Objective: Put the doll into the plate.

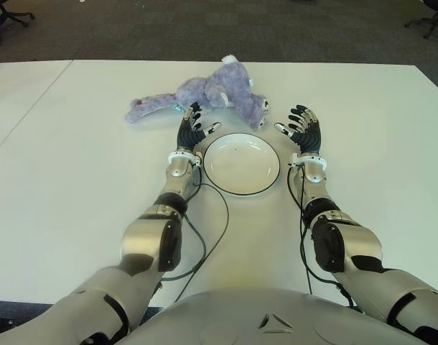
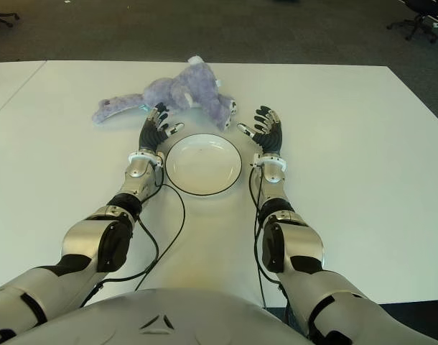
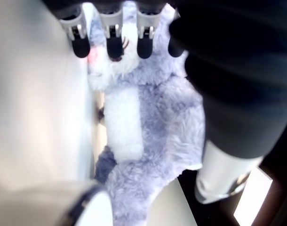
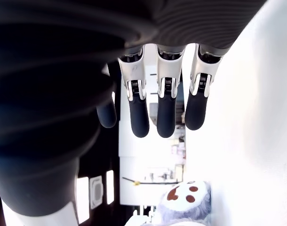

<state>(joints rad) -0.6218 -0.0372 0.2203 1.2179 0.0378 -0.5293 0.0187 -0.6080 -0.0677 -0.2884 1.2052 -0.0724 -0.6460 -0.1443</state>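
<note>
- Purple fuzzy doll (image 1: 212,95) lies on our white table (image 1: 75,180), just behind the empty plate (image 1: 242,163).
- Left hand (image 1: 192,130) at its belly, fingers spread, gripping nothing.
- Right hand (image 1: 303,129) sits right of the plate, fingers apart; its wrist view catches the spotted foot.

You see both arms stretched forward over the white table (image 1: 75,180). The left hand (image 1: 192,129) has its fingers spread and holds nothing; its fingertips reach the near edge of the purple plush doll (image 1: 204,97), though contact cannot be confirmed. The doll lies on its side just beyond this hand, one long limb trailing away to the hand's outer side. The white plate (image 1: 242,164) sits just beside the left hand on its inner side, between the two wrists, and is empty. The right hand (image 1: 303,128), fingers likewise spread and empty, shows just beside the plate's opposite rim. Dark cables (image 1: 212,237) run along both forearms.
</note>
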